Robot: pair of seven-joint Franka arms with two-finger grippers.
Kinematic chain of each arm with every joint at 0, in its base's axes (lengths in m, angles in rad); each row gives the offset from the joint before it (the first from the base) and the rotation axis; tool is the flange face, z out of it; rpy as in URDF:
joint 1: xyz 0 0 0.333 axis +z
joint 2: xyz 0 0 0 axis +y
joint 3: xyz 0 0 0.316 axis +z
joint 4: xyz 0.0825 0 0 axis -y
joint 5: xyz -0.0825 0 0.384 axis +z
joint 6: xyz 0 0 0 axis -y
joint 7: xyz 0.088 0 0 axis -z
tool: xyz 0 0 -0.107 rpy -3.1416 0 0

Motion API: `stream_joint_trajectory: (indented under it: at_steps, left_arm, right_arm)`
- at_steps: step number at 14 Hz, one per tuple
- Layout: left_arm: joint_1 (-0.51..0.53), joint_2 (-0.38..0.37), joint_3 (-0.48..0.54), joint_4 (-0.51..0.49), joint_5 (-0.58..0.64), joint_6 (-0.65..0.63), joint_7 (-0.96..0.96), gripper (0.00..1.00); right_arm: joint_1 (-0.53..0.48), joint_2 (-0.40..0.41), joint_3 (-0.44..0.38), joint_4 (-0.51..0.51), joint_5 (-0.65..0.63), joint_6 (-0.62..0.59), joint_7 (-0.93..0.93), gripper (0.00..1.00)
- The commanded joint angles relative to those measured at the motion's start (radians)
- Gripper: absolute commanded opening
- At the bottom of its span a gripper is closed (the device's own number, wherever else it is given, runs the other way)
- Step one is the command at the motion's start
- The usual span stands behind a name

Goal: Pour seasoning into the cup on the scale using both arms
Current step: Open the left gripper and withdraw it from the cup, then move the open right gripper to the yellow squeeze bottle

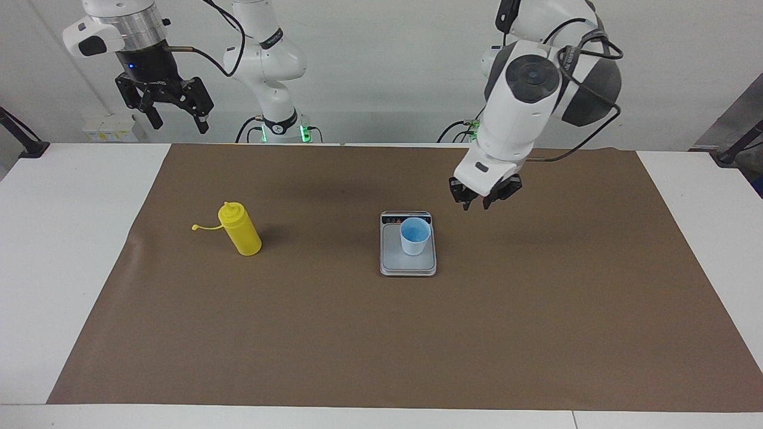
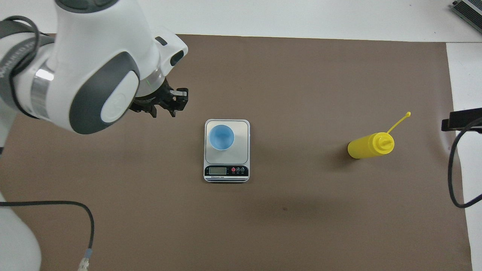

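Facing view: cup (image 1: 415, 235) sits on the scale (image 1: 408, 265), ready for weighing; seasoning (image 1: 240, 229) stands toward the right arm's end of the worktop. Left end effector (image 1: 484, 201) hangs empty above the brown mat (image 1: 536, 310), fingers part-spread. Right end effector (image 1: 173, 116) waits high, spread wide. Overhead view: scale's display (image 2: 218, 171) faces the robots, cup empty

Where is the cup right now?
The cup stands upright on the scale, mid-table in both views, with the left gripper raised and empty toward its own end.
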Motion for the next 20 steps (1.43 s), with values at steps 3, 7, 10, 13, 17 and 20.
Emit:
stream_joint_trajectory:
  at_steps: [3,7,10,13,17,20]
  left_arm:
    - [0.166,-0.1,-0.013,0.005,-0.004,-0.127,0.156,0.43]
    - [0.257,-0.128,-0.009,0.004,0.004,-0.199,0.247,0.43]
    - [0.3,-0.146,-0.006,0.004,0.039,-0.233,0.352,0.43]
    - [0.318,-0.151,-0.003,-0.002,0.094,-0.227,0.464,0.43]
    - [0.329,-0.254,-0.009,-0.158,0.091,-0.054,0.455,0.43]
    - [0.33,-0.336,-0.009,-0.341,0.083,0.085,0.39,0.44]
  right_arm:
    - [-0.004,-0.019,0.001,-0.099,0.023,0.086,-0.13,1.0]
    - [-0.013,-0.059,0.0,-0.229,0.058,0.166,-0.352,1.0]
    - [-0.038,-0.119,-0.011,-0.396,0.113,0.311,-0.555,1.0]
    - [-0.087,-0.151,-0.013,-0.499,0.194,0.399,-0.791,1.0]
    - [-0.177,-0.202,-0.013,-0.625,0.353,0.474,-1.068,1.0]
    - [-0.256,-0.201,-0.013,-0.67,0.488,0.476,-1.308,1.0]
